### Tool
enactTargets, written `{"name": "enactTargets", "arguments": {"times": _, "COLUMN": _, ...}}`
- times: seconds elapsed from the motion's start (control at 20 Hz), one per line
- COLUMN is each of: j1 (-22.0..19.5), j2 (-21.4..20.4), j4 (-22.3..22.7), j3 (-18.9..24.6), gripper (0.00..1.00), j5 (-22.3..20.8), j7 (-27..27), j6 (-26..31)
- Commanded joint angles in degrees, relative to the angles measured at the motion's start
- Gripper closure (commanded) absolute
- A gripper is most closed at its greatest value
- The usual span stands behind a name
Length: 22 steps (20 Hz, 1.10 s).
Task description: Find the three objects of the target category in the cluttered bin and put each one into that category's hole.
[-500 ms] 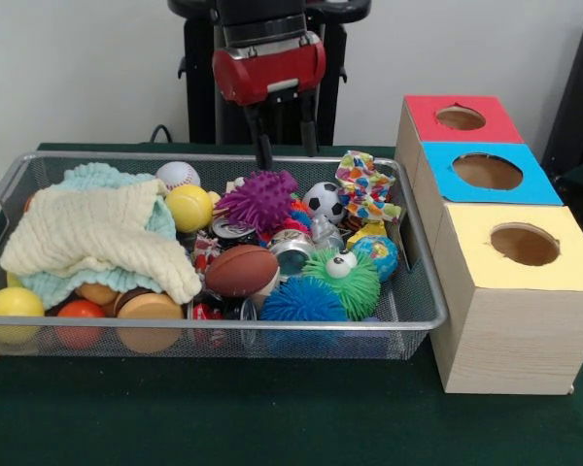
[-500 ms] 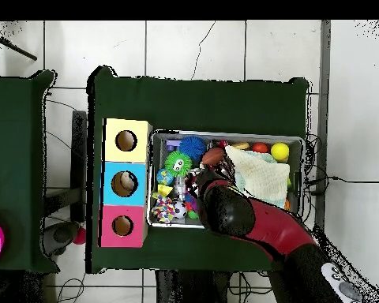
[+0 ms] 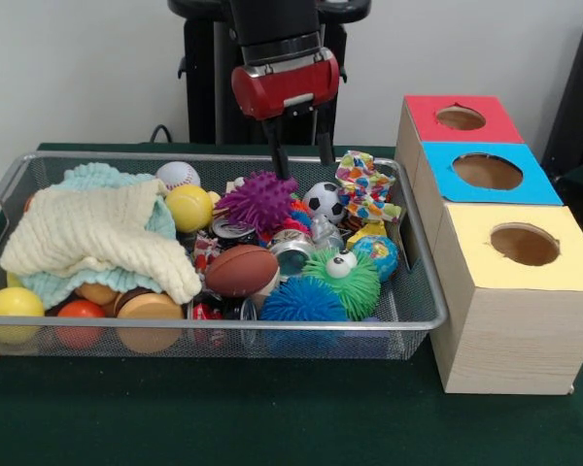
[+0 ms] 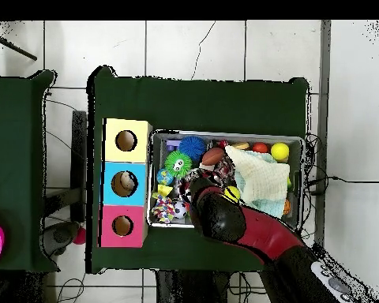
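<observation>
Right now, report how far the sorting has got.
Done: nothing certain; the overhead view shows something pale inside the hole.
In hand: nothing visible; the gripper is open, fingers above the purple spiky ball.
Left: the bin is full of clutter.

No words, brand names, numbers or signs can be read anywhere in either view. The crushed metal cans (image 3: 235, 231) in the silver wire-mesh bin (image 3: 423, 313) carry printing, but it is too small and blurred to read.
</observation>
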Motion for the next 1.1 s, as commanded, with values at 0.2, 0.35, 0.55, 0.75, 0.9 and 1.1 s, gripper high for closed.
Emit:
{"name": "enactTargets", "arguments": {"times": 0.2, "j1": 1.4, "j2": 4.3, "j4": 4.4, "j3": 2.9, "gripper": 0.00, "j5": 4.8, "j7": 22.8, "j6": -5.9}}
{"name": "enactTargets", "arguments": {"times": 0.35, "j1": 2.8, "j2": 5.4, "j4": 4.8, "j3": 1.3, "gripper": 0.00, "j5": 5.7, "j7": 24.3, "j6": -6.9}}
{"name": "enactTargets", "arguments": {"times": 0.55, "j1": 3.7, "j2": 6.7, "j4": 4.4, "j3": 0.0, "gripper": 0.00, "j5": 5.5, "j7": 24.5, "j6": -8.0}}
{"name": "enactTargets", "arguments": {"times": 0.75, "j1": 5.1, "j2": 8.1, "j4": 2.6, "j3": -2.0, "gripper": 0.00, "j5": 4.1, "j7": 23.7, "j6": -9.0}}
{"name": "enactTargets", "arguments": {"times": 0.9, "j1": 6.2, "j2": 8.6, "j4": 1.3, "j3": -3.7, "gripper": 0.00, "j5": 3.0, "j7": 22.8, "j6": -9.5}}
{"name": "enactTargets", "arguments": {"times": 1.1, "j1": 7.7, "j2": 7.5, "j4": 0.4, "j3": -5.7, "gripper": 0.00, "j5": 2.2, "j7": 21.3, "j6": -9.0}}
